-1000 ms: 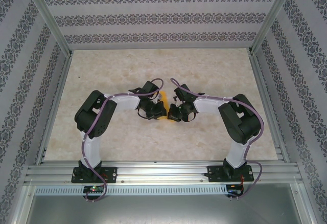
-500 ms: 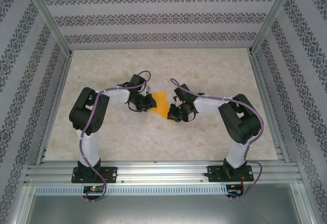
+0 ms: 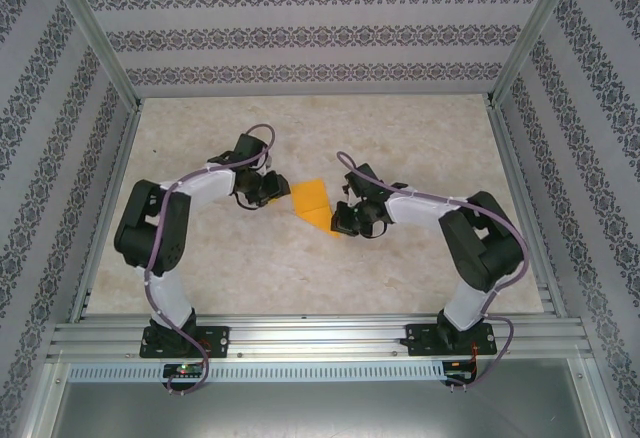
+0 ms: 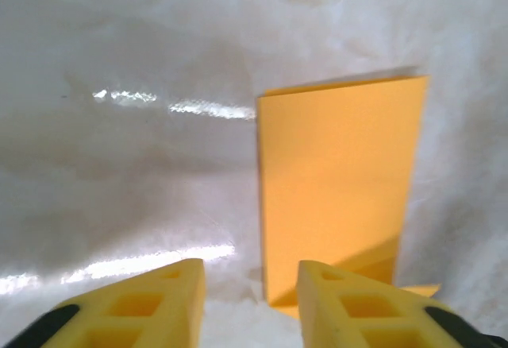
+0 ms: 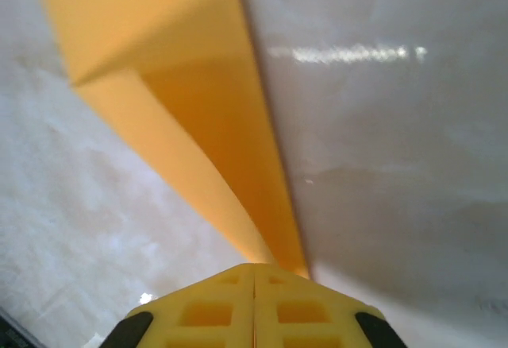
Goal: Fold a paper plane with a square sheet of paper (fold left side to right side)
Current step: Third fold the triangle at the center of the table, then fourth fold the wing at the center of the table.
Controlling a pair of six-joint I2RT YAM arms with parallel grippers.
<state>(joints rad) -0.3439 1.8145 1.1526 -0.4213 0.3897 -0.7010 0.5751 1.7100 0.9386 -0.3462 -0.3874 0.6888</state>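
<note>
Left gripper (image 3: 264, 189) withdrawn: fold laid.
Its jaws stand apart; right gripper (image 5: 254, 272) is closed above the folded thin orange paper sheet (image 4: 337, 181) at its corner.

Pale marbled table (image 3: 400, 138), glossy highlights; orange sheet of paper (image 3: 312, 203), folded in half, lying near its centre.

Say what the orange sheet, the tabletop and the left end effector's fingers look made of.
Sheet: thin matte paper; it holds a sharp fold. Tabletop: glossy marble-look surface, perhaps laminate; it shows glare streaks. Fingers: yellow plastic, probably printed; square cut-outs.
</note>
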